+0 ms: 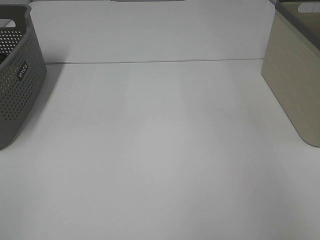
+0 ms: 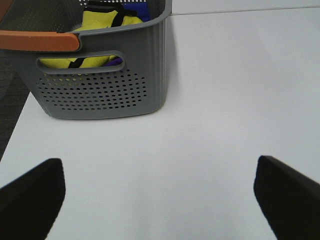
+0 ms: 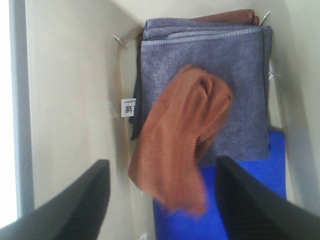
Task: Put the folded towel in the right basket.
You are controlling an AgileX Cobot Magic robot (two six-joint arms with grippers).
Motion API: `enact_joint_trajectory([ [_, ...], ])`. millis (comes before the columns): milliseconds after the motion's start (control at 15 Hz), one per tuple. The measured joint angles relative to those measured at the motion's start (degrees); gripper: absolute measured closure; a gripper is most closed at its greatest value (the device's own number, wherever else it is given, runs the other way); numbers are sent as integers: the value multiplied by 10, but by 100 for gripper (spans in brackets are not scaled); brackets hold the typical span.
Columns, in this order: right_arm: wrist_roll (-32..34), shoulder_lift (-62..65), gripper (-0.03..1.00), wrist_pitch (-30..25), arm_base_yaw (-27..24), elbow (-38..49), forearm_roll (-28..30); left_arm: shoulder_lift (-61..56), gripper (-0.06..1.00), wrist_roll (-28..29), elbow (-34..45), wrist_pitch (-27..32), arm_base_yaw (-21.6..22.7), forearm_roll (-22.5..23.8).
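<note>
In the right wrist view my right gripper (image 3: 162, 207) is open above the inside of the beige right basket (image 3: 75, 100). A rust-brown towel (image 3: 180, 135) is between and below the fingers, blurred and loose, touching neither finger. It is over a folded grey-blue towel (image 3: 240, 65) and a blue cloth (image 3: 260, 200). In the exterior high view the right basket (image 1: 295, 80) stands at the right edge, and neither gripper shows there. My left gripper (image 2: 160, 200) is open and empty over the white table.
A grey perforated basket (image 1: 15, 80) stands at the left edge of the table. In the left wrist view the grey basket (image 2: 100, 90) holds yellow (image 2: 100, 22) and purple cloths. A seam (image 1: 150, 62) crosses the far side of the white table.
</note>
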State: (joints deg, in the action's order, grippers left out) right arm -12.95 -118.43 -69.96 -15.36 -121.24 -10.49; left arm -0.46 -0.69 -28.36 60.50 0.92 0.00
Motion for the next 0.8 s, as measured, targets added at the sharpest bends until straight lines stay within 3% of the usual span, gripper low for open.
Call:
enact_joint_trajectory([
  [267,1,23,31,0,26,0,-23,0,-3,0,0,0,0,0],
  [800,52,105,31,1,201,34,-15,0,-3,0,0,0,0,0],
])
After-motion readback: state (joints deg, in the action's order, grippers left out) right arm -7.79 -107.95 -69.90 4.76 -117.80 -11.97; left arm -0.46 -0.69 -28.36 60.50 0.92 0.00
